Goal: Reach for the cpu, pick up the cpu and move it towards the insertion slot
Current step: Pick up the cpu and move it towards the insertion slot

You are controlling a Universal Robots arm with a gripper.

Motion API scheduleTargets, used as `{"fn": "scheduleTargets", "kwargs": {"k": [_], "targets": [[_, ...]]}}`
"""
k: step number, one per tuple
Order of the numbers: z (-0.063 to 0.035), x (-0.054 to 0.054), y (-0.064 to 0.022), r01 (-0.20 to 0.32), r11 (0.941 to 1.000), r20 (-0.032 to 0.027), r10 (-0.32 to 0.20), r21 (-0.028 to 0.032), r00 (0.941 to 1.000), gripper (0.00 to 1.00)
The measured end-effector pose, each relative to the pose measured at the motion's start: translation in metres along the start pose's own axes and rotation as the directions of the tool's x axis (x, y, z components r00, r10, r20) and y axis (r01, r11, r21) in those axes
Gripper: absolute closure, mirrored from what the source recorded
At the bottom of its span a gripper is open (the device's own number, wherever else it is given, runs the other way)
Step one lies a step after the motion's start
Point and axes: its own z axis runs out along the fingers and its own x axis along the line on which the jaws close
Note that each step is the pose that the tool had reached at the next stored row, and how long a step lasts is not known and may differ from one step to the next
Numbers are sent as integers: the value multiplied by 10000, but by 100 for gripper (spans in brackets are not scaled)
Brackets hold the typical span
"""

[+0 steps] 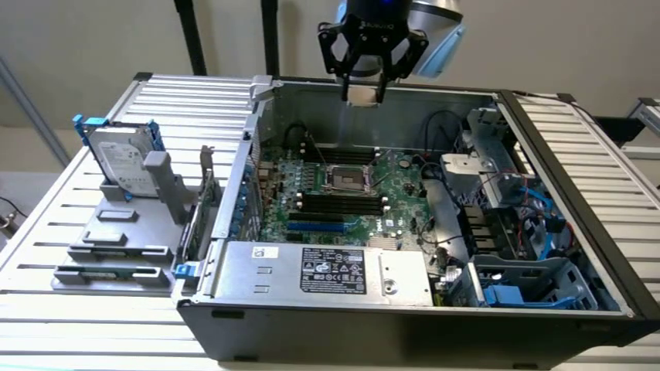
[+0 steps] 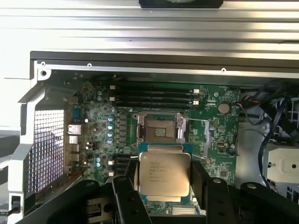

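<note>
Black fingers [image 2: 198,184] of the gripper [image 2: 163,186] close on opposite edges of the cpu [image 2: 164,173], jaws parted just by its width. Its square silver top faces the wrist camera, printed lines running across between the fingers; being square, it has no clear long axis. In the exterior view the gripper [image 1: 363,91] hangs high over the open computer case [image 1: 413,317], the cpu [image 1: 363,94] above the motherboard [image 1: 341,193], well apart from the insertion slot [image 1: 348,180]. That slot [image 2: 159,128] sits open, metal-framed.
</note>
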Motion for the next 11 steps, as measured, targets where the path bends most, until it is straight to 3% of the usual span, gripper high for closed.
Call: {"fn": "scheduleTargets", "kwargs": {"k": [11], "targets": [[4, 0, 2, -1, 10000, 11, 1, 12, 10000, 45]]}}
